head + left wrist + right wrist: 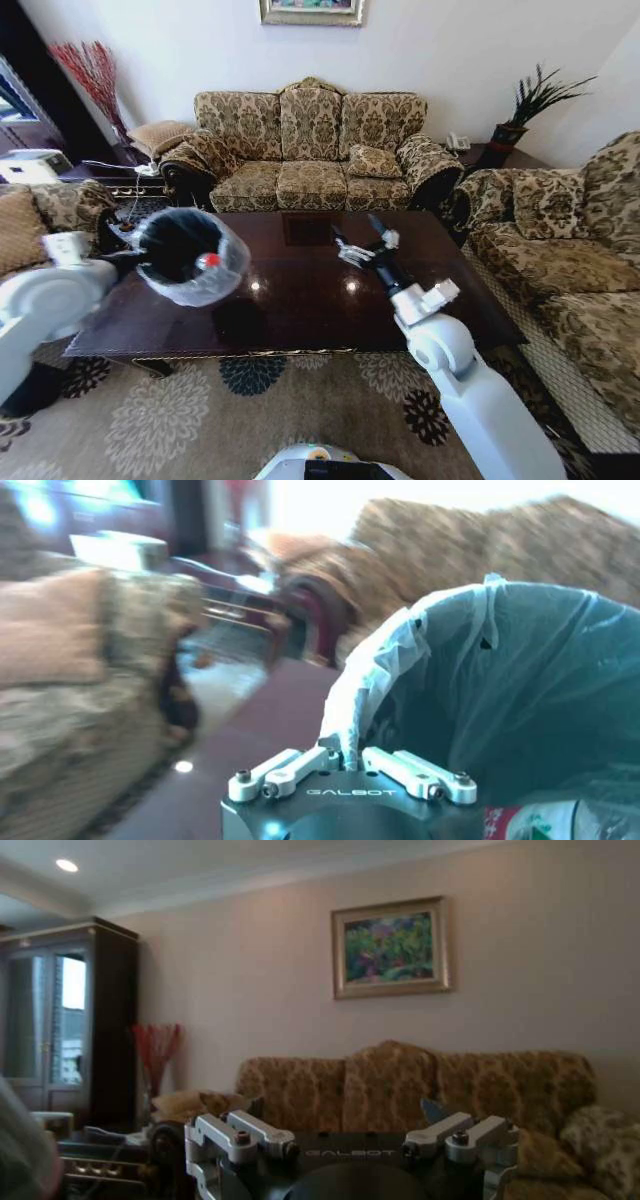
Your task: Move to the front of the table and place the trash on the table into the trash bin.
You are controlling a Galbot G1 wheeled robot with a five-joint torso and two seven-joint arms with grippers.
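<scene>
Bin held up over the table, trash already inside.

Head view: my left gripper (128, 250) holds the trash bin (190, 256) above the table (300, 300); the right gripper (362, 240) hovers wide open over bare wood.
Left wrist: fingers pinch the liner rim; a red-labelled bottle (530, 821) lies inside.
Right wrist: jaws spread, empty.
I judge clearing done; next, set the bin down gently.

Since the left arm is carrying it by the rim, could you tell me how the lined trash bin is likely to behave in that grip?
The trash bin hangs tilted from the left gripper, shut on its rim, so it is probably light. The bag liner looks thin and slick and may slip. The bottle inside could roll.
</scene>
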